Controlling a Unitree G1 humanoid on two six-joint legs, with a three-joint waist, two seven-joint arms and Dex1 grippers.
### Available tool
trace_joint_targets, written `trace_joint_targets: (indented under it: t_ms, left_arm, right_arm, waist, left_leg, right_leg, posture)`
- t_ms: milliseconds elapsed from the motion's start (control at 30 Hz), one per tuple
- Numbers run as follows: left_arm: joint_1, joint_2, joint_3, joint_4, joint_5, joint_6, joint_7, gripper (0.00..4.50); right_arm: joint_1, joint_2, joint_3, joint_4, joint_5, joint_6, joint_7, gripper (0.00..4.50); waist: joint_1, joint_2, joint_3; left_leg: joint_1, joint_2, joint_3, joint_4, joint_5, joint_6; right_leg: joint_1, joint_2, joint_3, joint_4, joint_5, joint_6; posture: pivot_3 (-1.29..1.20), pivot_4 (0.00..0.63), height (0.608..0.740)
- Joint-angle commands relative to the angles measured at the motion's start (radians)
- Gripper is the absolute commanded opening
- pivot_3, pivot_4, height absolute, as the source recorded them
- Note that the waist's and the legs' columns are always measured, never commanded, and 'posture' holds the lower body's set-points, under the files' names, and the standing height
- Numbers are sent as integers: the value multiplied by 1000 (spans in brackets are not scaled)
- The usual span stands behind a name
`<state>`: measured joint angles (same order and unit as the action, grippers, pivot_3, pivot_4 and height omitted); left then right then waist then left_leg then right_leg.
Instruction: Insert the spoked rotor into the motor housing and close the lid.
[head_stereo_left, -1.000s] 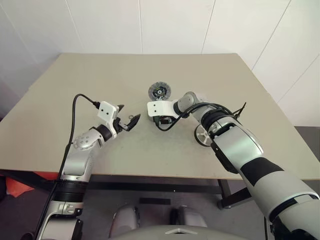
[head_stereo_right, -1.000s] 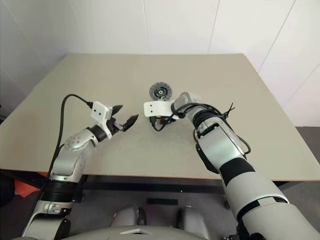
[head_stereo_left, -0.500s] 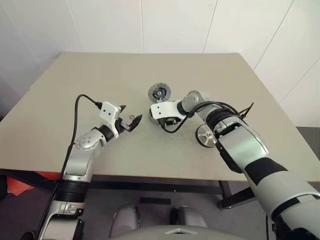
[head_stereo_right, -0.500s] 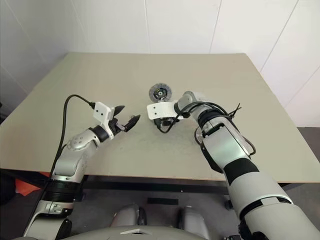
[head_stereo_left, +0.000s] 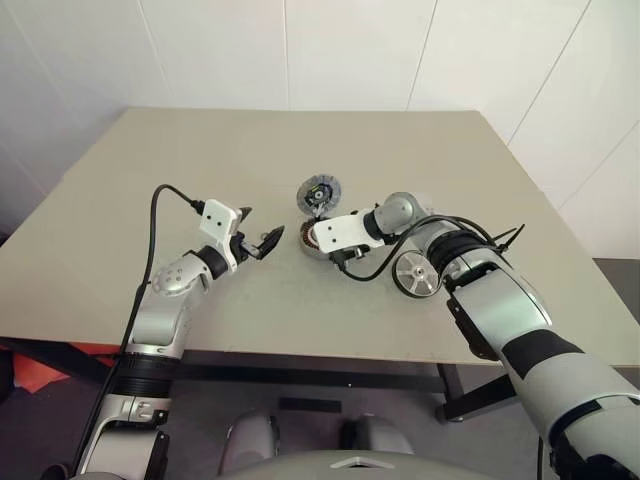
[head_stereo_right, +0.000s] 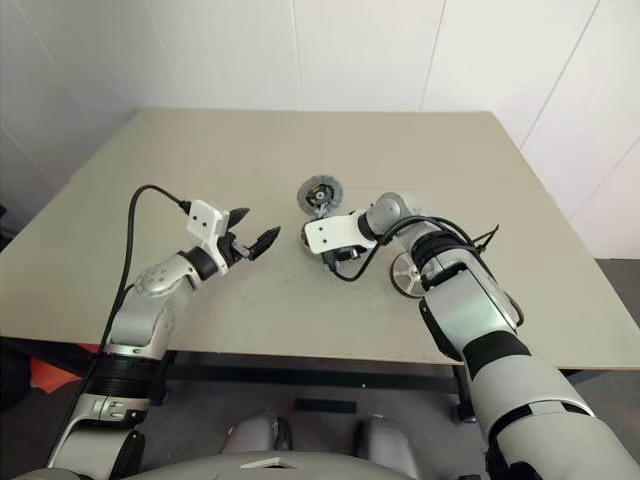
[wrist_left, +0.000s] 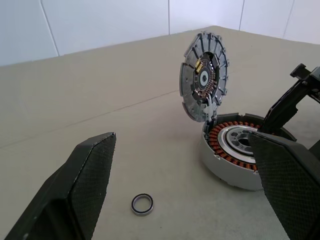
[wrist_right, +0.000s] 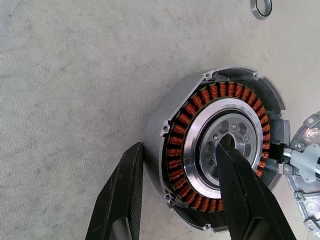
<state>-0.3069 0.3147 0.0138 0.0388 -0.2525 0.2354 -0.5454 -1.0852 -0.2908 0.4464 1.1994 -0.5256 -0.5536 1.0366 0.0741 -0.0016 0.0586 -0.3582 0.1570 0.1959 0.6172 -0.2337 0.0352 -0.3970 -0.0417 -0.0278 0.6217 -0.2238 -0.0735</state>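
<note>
The motor housing (wrist_right: 172, 150) lies flat on the table, its copper windings facing up. My right gripper (wrist_right: 177, 147) grips its wall, one finger outside and one in the dark centre. The lid (wrist_left: 204, 75) stands on edge against the housing's far rim, with its inner side and green bits facing my left gripper. The spoked rotor (head_stereo_left: 417, 273) lies flat on the table beside my right forearm. My left gripper (head_stereo_left: 262, 232) hovers open to the left of the housing (head_stereo_left: 311, 237), holding nothing.
A tiny loose ring (wrist_left: 142, 203) lies on the table between my left gripper and the housing. The beige table (head_stereo_left: 200, 150) has bare room at the back and on both sides. A white wall stands behind it.
My right gripper has drawn back toward me and to the right and tipped further down, and the housing with its lid shifted slightly toward me. The rotor shows more fully. The left gripper kept still.
</note>
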Motion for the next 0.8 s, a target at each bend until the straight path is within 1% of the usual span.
trace_joint_targets:
  t_ms: [33, 167, 367, 467, 600, 800]
  left_arm:
    - [-17, 7, 17, -9, -4, -25, -6, 4500]
    - [-19, 8, 19, -6, -4, -26, -9, 4500]
    - [-24, 8, 18, 1, -3, -27, -12, 4500]
    - [-29, 6, 16, 8, -2, -30, -14, 4500]
    - [-28, 2, 12, 12, -2, -35, -14, 4500]
    - [-30, -3, 9, 17, -1, -40, -14, 4500]
  right_arm:
    - [101, -6, 62, 44, -24, -8, 105, 1996]
    - [128, -40, 83, 23, -42, -13, 84, 1996]
    - [144, -75, 104, 2, -72, -3, 49, 1996]
    - [116, -107, 132, -33, -101, -38, 14, 1996]
    - [75, -143, 154, -92, -105, -89, 8, 1996]
    - [34, -151, 168, -130, -92, -100, -6, 1996]
  waist:
    - [3, 0, 0]
    - [11, 0, -1]
    - [25, -1, -5]
    - [26, 0, -5]
    - [27, 0, -5]
    - [25, 0, -5]
  left_leg:
    - [1, 0, 0, 0, 0, 0]
    - [10, -1, 0, -1, -2, 0]
    - [11, -3, 0, -1, -3, 1]
    - [12, -5, 0, -1, -4, 2]
    - [11, -7, -1, -1, -4, 2]
    - [8, -10, 0, -1, -6, 5]
  right_leg:
    - [2, 0, 0, -1, 0, 0]
    - [10, -1, 0, -3, -3, 1]
    - [12, -3, 0, -3, -4, 1]
    - [14, -4, 0, -4, -4, 2]
    - [13, -7, 0, -4, -4, 2]
    - [11, -9, 0, -4, -4, 3]
  posture:
    - [0, 0, 740]
    - [0, 0, 740]
    - [0, 0, 740]
    - [0, 0, 740]
    - [0, 0, 740]
    - [0, 0, 740]
